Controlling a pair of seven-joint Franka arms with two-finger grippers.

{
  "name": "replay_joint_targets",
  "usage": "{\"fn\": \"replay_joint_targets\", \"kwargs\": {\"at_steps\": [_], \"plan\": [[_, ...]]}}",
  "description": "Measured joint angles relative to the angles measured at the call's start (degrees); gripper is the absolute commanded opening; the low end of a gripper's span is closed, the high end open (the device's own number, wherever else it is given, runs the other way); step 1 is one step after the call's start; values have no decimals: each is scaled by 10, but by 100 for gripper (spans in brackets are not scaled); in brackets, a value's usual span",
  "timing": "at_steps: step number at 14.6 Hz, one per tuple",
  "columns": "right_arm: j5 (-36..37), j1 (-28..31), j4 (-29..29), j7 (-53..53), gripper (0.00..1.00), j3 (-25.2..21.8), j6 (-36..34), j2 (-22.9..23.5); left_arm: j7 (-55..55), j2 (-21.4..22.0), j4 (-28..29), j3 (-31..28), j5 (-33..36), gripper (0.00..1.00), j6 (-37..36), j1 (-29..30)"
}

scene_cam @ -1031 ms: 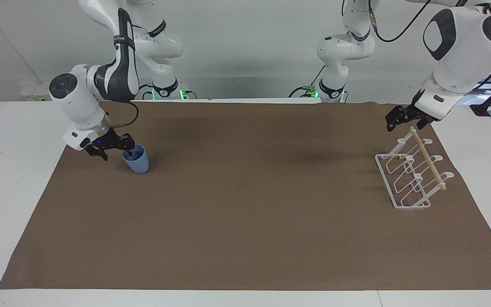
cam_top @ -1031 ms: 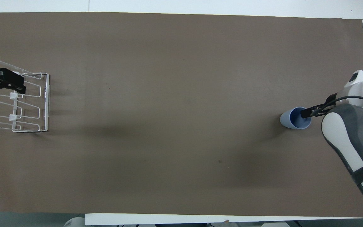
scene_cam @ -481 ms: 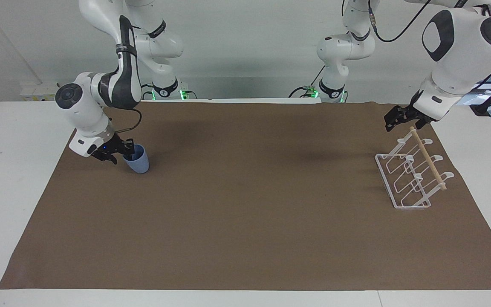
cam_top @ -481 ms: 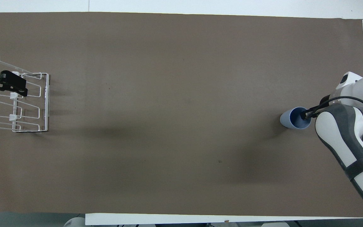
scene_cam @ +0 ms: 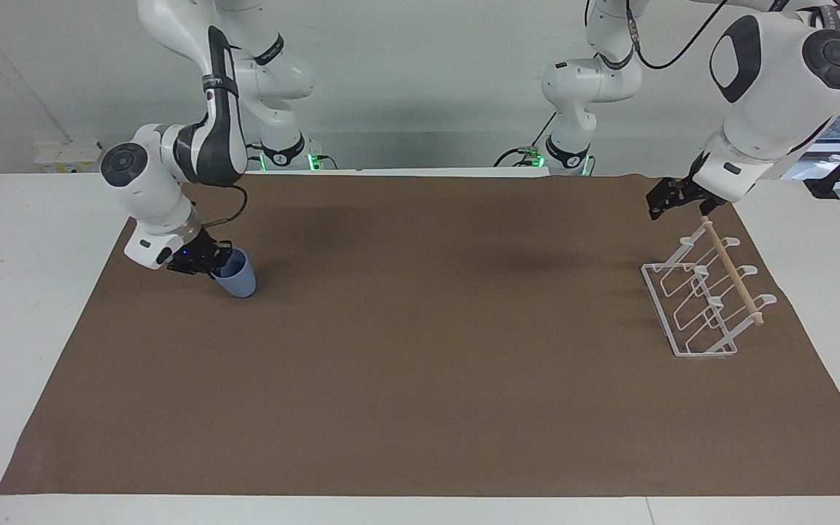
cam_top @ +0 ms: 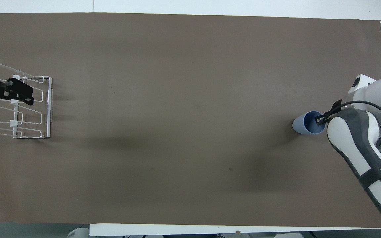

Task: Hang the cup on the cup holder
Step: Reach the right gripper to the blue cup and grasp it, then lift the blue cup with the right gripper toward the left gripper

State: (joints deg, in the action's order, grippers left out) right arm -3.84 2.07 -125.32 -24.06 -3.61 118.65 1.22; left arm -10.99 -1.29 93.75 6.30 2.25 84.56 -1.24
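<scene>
The cup (scene_cam: 236, 273) sits on the brown mat (scene_cam: 420, 350) at the right arm's end of the table (scene_cam: 19, 292), upright so its mouth faces up. One finger of that gripper reaches down into the mouth while the other lies outside the wall, so the jaws straddle the rim; from the overhead view the tip inside the cup (cam_top: 308, 123) is plain, but whether the jaws have pinched shut on the wall I cannot tell.

The cup holder (scene_cam: 704, 292) stands well apart, at the left arm's end of the table, its wooden dowel running from nearer the robots to farther from them, and its prongs slanting up toward that dowel. The left gripper (scene_cam: 671, 203) hangs in the air over the holder, and its jaws look spread.

The coming move turns on this: the right arm alone is at the cup, and the cup's long axis is upright, so a rim grip would carry the cup mouth-up across the mat toward the prongs.
</scene>
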Motion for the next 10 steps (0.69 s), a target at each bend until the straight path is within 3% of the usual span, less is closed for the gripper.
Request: {"fn": "replay_joint_targets", "kwargs": {"at_steps": [4, 8, 10], "plan": [[-277, -18, 61, -19, 0, 16, -84, 0, -157, 0, 0, 3, -50, 100, 0, -1], [-541, -100, 64, 51, 2, 23, -84, 1, -386, 0, -5, 3, -160, 100, 8, -9], [-636, -162, 65, 115, 3, 24, -60, 1, -525, 0, -11, 4, -195, 100, 18, -44]]}}
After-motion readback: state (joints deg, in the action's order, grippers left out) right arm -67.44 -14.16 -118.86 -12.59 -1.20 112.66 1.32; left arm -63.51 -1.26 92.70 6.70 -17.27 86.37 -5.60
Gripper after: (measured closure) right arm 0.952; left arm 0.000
